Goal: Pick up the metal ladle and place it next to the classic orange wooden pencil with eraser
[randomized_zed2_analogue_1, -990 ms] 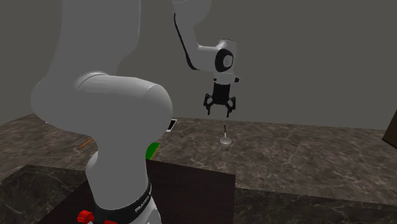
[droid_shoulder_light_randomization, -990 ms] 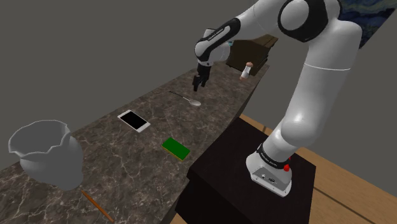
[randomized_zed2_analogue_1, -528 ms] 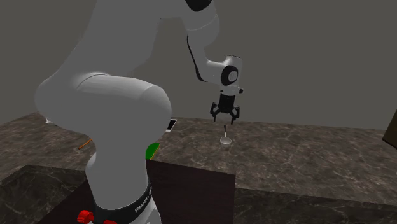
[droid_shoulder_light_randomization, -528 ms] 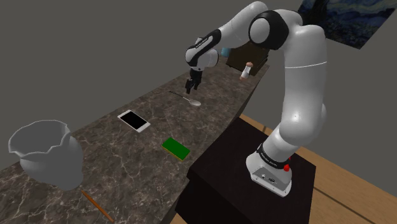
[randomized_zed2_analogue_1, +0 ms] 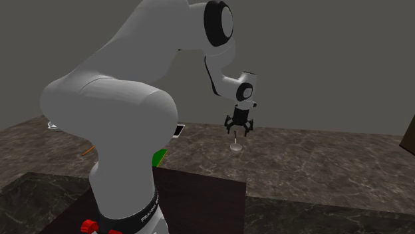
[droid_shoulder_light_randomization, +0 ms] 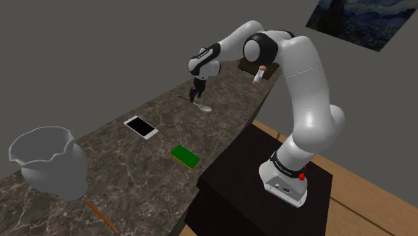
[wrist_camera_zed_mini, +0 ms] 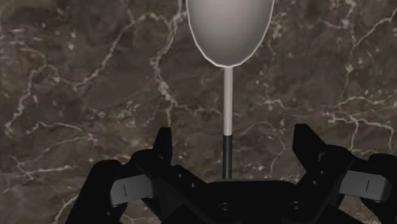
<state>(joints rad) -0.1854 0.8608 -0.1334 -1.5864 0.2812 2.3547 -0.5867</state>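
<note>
A grey ladle (droid_shoulder_light_randomization: 203, 106) lies flat on the dark marble counter (droid_shoulder_light_randomization: 161, 114), its bowl (wrist_camera_zed_mini: 230, 28) ahead of the hand and its thin handle (wrist_camera_zed_mini: 227, 102) running back between the fingers. My gripper (droid_shoulder_light_randomization: 196, 98) hangs low over the handle, open, with both black fingers (wrist_camera_zed_mini: 164, 145) standing apart on either side of it and not touching it. From the second exterior view the gripper (randomized_zed2_analogue_1: 239, 131) sits just above the ladle (randomized_zed2_analogue_1: 234, 147). The orange pencil (droid_shoulder_light_randomization: 100, 213) lies far off at the counter's near end, also seen as the pencil (randomized_zed2_analogue_1: 87, 151) behind the arm.
A white scalloped vase (droid_shoulder_light_randomization: 48, 161) stands beside the pencil. A phone (droid_shoulder_light_randomization: 141, 127) and a green block (droid_shoulder_light_randomization: 185, 155) lie mid-counter between ladle and pencil. A small bottle (droid_shoulder_light_randomization: 258, 75) stands at the counter's far end. The dark stand (droid_shoulder_light_randomization: 234, 174) abuts the counter's edge.
The gripper has come down and shifted toward the shoulder view's left, from well above the ladle to just over its handle. It has stayed open; the ladle has not moved.
</note>
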